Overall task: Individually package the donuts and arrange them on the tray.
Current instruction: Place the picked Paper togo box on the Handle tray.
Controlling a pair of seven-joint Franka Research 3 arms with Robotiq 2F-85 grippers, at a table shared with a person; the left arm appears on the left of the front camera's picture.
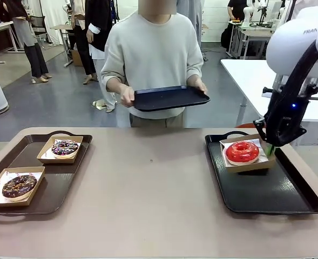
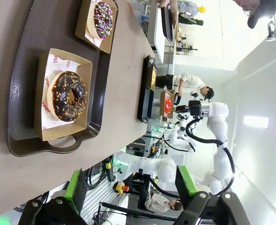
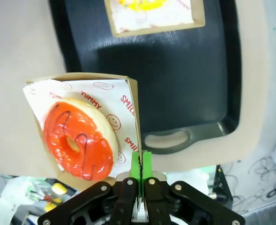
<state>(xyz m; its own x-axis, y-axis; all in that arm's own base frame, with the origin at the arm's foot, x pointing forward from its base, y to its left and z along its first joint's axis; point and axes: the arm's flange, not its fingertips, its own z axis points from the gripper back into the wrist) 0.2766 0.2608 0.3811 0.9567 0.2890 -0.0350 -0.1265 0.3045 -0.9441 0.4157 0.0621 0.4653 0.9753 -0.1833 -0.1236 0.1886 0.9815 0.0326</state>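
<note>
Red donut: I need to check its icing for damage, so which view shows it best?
The right wrist view: the red donut sits close, icing sharp. The front view shows it smaller; the left wrist view only a distant speck.

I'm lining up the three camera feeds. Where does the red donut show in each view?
Front view: red donut at right, in a box held above the black tray.
Left wrist view: small red spot right of centre, far off, turned sideways.
Right wrist view: lower left, large, in its box.
Shared landmark: the right gripper, shut on that box's wall.
</note>
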